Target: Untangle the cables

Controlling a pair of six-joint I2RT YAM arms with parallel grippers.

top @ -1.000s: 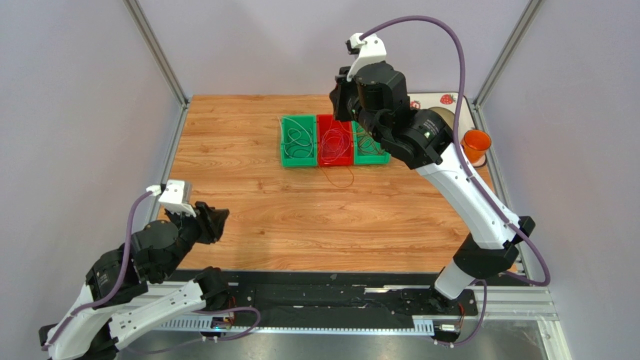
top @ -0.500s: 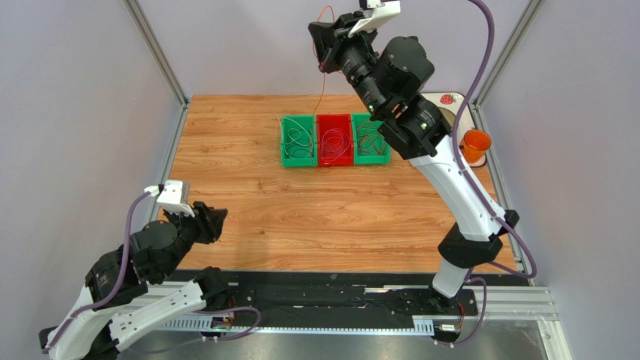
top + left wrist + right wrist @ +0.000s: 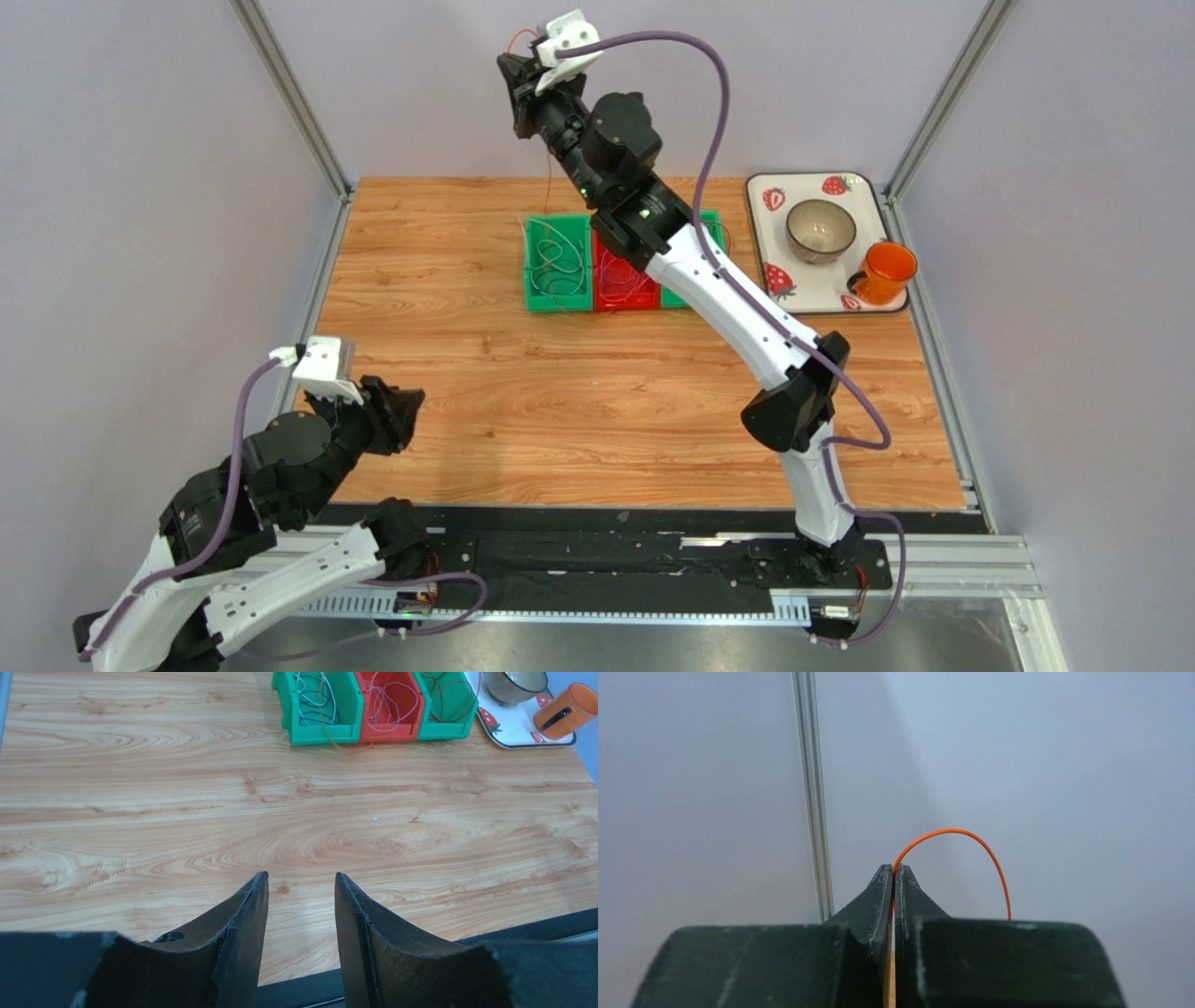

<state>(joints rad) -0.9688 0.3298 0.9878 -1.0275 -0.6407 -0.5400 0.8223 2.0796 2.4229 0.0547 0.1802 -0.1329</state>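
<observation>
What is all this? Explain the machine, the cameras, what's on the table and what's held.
Two robot arms are mounted on a metal frame at the edge of a wooden table. The wide picture comes from a fixed camera above and behind them; the other two come from a camera on each wrist, looking past its fingers. On the table stand three bins, green, red, green, holding loops of thin cables. Beside them a tray carries a bowl and an orange cup. The right gripper, raised high, is shut on an orange cable. The left gripper is open and holds nothing.
</observation>
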